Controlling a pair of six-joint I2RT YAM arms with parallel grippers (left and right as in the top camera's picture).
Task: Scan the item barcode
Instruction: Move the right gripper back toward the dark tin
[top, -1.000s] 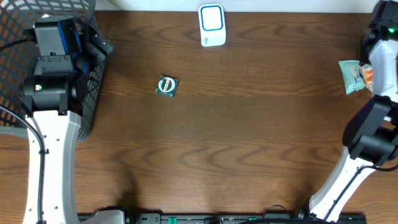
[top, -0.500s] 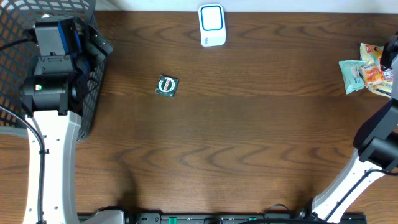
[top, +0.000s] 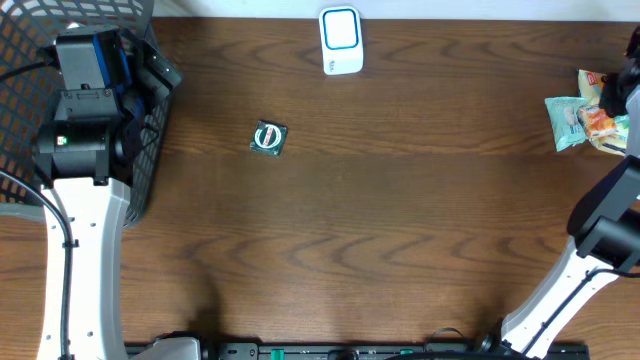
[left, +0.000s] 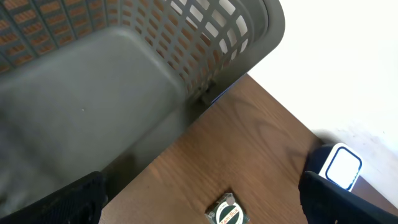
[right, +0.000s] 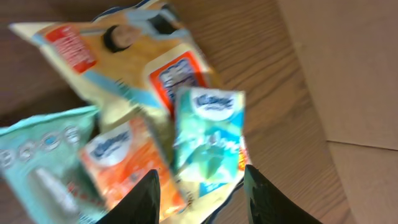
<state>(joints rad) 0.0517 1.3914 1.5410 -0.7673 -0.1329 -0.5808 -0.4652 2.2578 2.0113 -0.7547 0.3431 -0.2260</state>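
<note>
My right tool (right: 200, 180) hangs over the heap of packets (top: 565, 120) at the 3 o'clock edge of the worktop (top: 400, 230). Its jaws are apart and nothing is clamped. The teal tissue pack (right: 208, 134) lies just ahead of the gap between them. I take that pack as the item to scan, though the wrist view is smeared and I cannot read any barcode side. The risk I see is the crowding. The pack rests on a yellow snack bag (right: 124, 56) and touches an orange tissue pack (right: 118, 165), so a descent slightly off line could pinch two wrappers at once. It could also shove the heap toward the worktop edge, which is close on that side. Soft film may crumple or slip in a shallow grip. If the code faces away, the scanner (top: 340, 40) at 12 o'clock reads nothing. My left tool (left: 202, 180) is spread wide and empty beside the basket (left: 124, 93) at 9 o'clock.
</note>
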